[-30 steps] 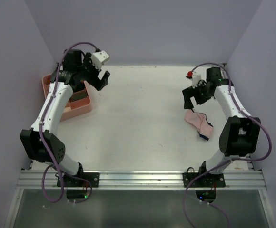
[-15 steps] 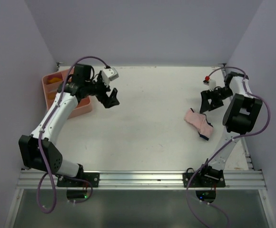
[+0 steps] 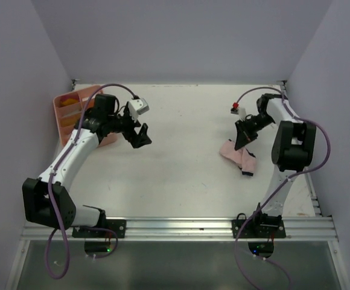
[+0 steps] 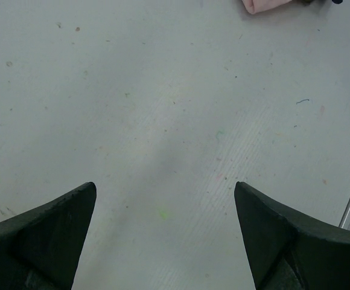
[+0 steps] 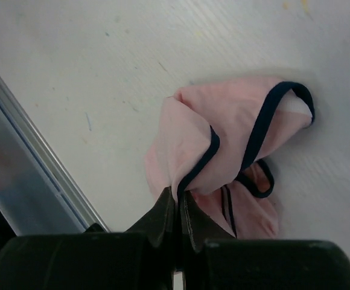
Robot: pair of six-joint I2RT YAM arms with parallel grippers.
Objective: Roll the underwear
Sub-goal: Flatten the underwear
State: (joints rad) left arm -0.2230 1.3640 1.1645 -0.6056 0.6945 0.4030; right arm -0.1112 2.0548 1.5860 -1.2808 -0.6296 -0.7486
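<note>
While it lies crumpled on the white table (image 3: pixel 181 175), the pale pink underwear (image 5: pixel 223 142) is bunched into loose folds, its thin dark edging looping across the top and down one side. A fold at its edge runs up between the black fingertips of the right gripper (image 5: pixel 178 204), whose jaws are pressed together on that pinch of cloth. The rest of the garment rests on the tabletop. Seen from above, this gripper sits at the far edge of the underwear, just touching it. Well to the left of the underwear, the left gripper (image 3: pixel 140 136) hangs over bare table with its jaws spread wide and nothing between them. Farther left of the underwear, a pink compartment tray (image 3: pixel 58 116) sits against the wall, with something orange in its far compartment.
</note>
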